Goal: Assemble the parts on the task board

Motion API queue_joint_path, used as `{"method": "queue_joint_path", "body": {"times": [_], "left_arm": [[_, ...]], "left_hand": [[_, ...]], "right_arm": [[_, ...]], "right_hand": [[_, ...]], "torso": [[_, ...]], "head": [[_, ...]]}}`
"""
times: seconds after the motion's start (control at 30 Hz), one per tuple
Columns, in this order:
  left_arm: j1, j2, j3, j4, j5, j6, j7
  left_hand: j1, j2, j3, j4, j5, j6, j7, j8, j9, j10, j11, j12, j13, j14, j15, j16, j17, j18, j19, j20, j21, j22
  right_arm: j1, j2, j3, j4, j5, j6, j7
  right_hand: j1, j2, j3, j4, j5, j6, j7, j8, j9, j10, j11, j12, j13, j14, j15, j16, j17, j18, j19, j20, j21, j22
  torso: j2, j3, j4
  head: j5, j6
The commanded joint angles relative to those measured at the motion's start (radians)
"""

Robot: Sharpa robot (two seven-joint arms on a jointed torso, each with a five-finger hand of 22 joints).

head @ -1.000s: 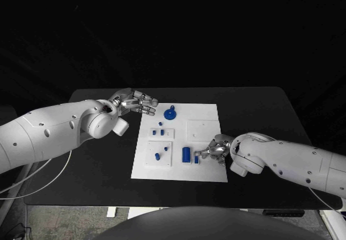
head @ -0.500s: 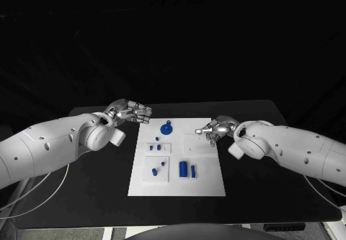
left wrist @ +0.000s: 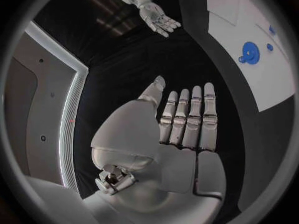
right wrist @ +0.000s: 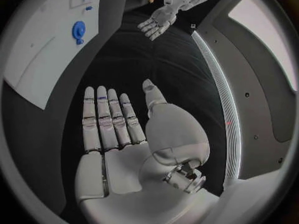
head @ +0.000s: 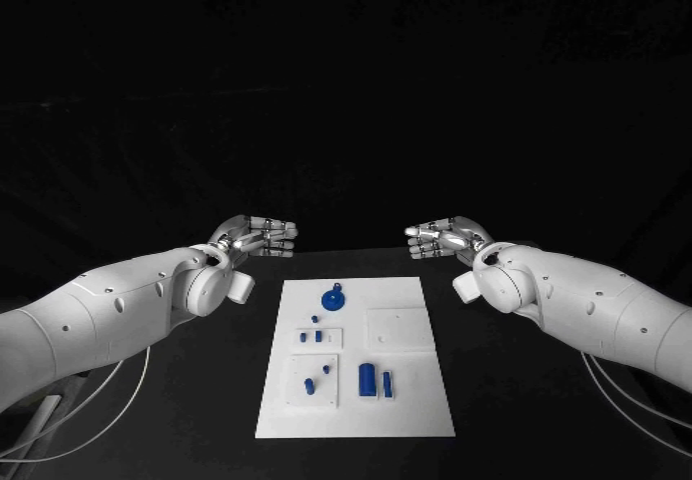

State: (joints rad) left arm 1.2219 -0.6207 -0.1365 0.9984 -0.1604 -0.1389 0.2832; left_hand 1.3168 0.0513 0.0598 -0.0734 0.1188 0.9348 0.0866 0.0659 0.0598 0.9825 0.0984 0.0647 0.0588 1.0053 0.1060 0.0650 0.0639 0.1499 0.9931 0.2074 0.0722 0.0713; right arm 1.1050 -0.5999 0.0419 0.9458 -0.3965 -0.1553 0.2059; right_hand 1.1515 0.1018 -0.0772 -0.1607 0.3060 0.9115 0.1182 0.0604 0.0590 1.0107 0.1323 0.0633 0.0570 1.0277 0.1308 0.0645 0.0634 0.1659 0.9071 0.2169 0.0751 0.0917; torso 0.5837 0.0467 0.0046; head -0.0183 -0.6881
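Observation:
The white task board (head: pixel 418 410) lies in the middle of the black table. On it are a round blue part with a knob (head: pixel 333 298), a blue cylinder (head: pixel 366 379), a slim blue bar (head: pixel 387 381) beside it, and small blue pieces (head: pixel 310 337) on raised white plates. My left hand (head: pixel 260 237) and right hand (head: pixel 440 240) are raised beyond the board's far end, apart from it. Both are flat with fingers straight and hold nothing. The left wrist view shows my left hand (left wrist: pixel 187 119), the right hand (left wrist: pixel 159 20) and the round part (left wrist: pixel 249 51). The right wrist view shows my right hand (right wrist: pixel 109 119).
A blank square white plate (head: pixel 398 328) sits on the board's right half. Black table surface (head: pixel 173 420) runs along both long sides of the board. In the right wrist view the board (right wrist: pixel 37 64) lies off to one side, with the left hand (right wrist: pixel 156 22) across from it.
The camera has tilted. My right hand left the slim bar at the board's near right and rose past the far end, fingers straightened. My left hand stayed flat.

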Motion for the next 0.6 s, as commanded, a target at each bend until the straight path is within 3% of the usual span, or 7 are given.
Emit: {"method": "queue_joint_path", "body": {"times": [0.03, 0.2, 0.23, 0.27, 0.3, 0.4, 0.6], "left_arm": [[0.002, 0.021, 0.001, -0.028, 0.070, 0.002, 0.040], [0.002, 0.037, 0.002, -0.048, 0.084, 0.007, 0.043], [0.000, 0.033, 0.001, -0.044, 0.039, 0.001, 0.015], [0.000, 0.032, 0.001, -0.043, 0.040, 0.000, 0.015], [-0.001, 0.031, 0.002, -0.039, 0.041, -0.005, 0.017], [-0.007, 0.024, 0.007, -0.016, 0.045, -0.028, 0.025], [-0.034, -0.006, 0.028, 0.078, 0.064, -0.125, 0.059]], "left_hand": [[0.002, 0.002, -0.010, -0.004, -0.004, -0.005, -0.003, -0.006, -0.002, -0.006, -0.001, -0.003, -0.001, -0.006, 0.001, -0.003, -0.001, 0.057, -0.014, 0.046, -0.002, 0.000], [-0.001, 0.003, -0.014, -0.005, -0.007, -0.001, -0.002, -0.005, -0.001, -0.008, -0.003, -0.007, -0.002, -0.007, 0.002, -0.006, -0.001, 0.095, -0.019, 0.073, -0.002, 0.001], [-0.395, -0.051, -0.060, 0.073, -0.119, -0.935, -0.087, -0.066, -0.060, -0.983, -0.098, -0.065, -0.059, -0.303, -0.106, -0.065, -0.064, -0.150, -0.993, -0.207, -0.072, -0.071], [-0.401, -0.051, -0.060, 0.073, -0.119, -0.935, -0.087, -0.066, -0.060, -0.983, -0.098, -0.065, -0.059, -1.005, -0.106, -0.065, -0.064, -0.150, -0.993, -0.207, -0.072, -0.071], [-0.437, -0.051, -0.060, 0.073, -0.119, -0.935, -0.087, -0.066, -0.060, -0.983, -0.098, -0.065, -0.059, -1.005, -0.106, -0.065, -0.064, -0.150, -0.993, -0.207, -0.072, -0.071], [-0.528, -0.051, -0.060, 0.073, -0.119, -0.935, -0.087, -0.066, -0.060, -0.983, -0.098, -0.065, -0.059, -1.005, -0.106, -0.065, -0.064, -0.150, -0.993, -0.207, -0.072, -0.071], [-1.317, -0.051, -0.060, 0.073, -0.119, -0.935, -0.087, -0.066, -0.060, -0.983, -0.098, -0.065, -0.059, -1.005, -0.106, -0.065, -0.064, -0.150, -0.993, -0.207, -0.072, -0.071]], "right_arm": [[0.000, 0.017, 0.004, -0.025, 0.081, 0.030, 0.081], [0.001, 0.030, 0.006, -0.042, 0.098, 0.027, 0.090], [0.000, 0.027, 0.006, -0.038, 0.052, 0.006, 0.042], [0.000, 0.027, 0.006, -0.037, 0.053, 0.005, 0.042], [0.000, 0.025, 0.005, -0.032, 0.055, 0.001, 0.044], [-0.002, 0.018, 0.004, -0.009, 0.067, -0.021, 0.054], [-0.010, -0.013, -0.003, 0.088, 0.118, -0.112, 0.094]], "right_hand": [[-0.006, 0.003, 0.006, 0.001, -0.004, -0.013, 0.002, -0.002, -0.001, -0.010, 0.001, -0.003, 0.001, -0.012, 0.002, -0.003, -0.003, 0.025, -0.016, 0.023, 0.004, -0.025], [-0.009, 0.001, 0.008, 0.005, -0.001, -0.041, 0.010, -0.004, -0.002, -0.020, 0.009, -0.004, 0.001, -0.020, 0.009, -0.003, -0.004, 0.038, -0.041, 0.036, 0.005, -0.025], [-0.346, -0.102, 0.077, 0.161, -0.306, -0.912, -0.118, -0.060, -0.059, -1.011, -0.132, -0.063, -0.057, -0.319, -0.131, -0.065, -0.063, -0.166, -0.907, -0.217, -0.075, -0.092], [-0.353, -0.102, 0.077, 0.161, -0.306, -0.912, -0.118, -0.060, -0.059, -1.011, -0.132, -0.063, -0.057, -0.327, -0.131, -0.065, -0.063, -0.166, -0.907, -0.217, -0.075, -0.092], [-0.386, -0.102, 0.077, 0.161, -0.306, -0.912, -0.118, -0.060, -0.059, -1.011, -0.132, -0.063, -0.057, -1.028, -0.131, -0.065, -0.063, -0.166, -0.907, -0.217, -0.075, -0.092], [-1.151, -0.102, 0.077, 0.161, -0.306, -0.912, -0.118, -0.060, -0.059, -1.011, -0.132, -0.063, -0.057, -1.028, -0.131, -0.065, -0.063, -0.166, -0.907, -0.217, -0.075, -0.092], [-1.151, -0.102, 0.077, 0.161, -0.306, -0.912, -0.118, -0.060, -0.059, -1.011, -0.132, -0.063, -0.057, -1.028, -0.131, -0.065, -0.063, -0.166, -0.907, -0.217, -0.075, -0.092]], "torso": [[-0.014, 0.0061, -0.0034], [-0.017, 0.0089, -0.0059], [-0.013, 0.0060, -0.0042], [-0.013, 0.0056, -0.0042], [-0.014, 0.0032, -0.0042], [-0.020, -0.0074, -0.0043], [-0.036, -0.0399, -0.0046]], "head": [[0.006, 0.022], [0.014, 0.042], [0.010, 0.031], [0.010, 0.032], [0.011, 0.034], [0.012, 0.046], [0.017, 0.081]]}}
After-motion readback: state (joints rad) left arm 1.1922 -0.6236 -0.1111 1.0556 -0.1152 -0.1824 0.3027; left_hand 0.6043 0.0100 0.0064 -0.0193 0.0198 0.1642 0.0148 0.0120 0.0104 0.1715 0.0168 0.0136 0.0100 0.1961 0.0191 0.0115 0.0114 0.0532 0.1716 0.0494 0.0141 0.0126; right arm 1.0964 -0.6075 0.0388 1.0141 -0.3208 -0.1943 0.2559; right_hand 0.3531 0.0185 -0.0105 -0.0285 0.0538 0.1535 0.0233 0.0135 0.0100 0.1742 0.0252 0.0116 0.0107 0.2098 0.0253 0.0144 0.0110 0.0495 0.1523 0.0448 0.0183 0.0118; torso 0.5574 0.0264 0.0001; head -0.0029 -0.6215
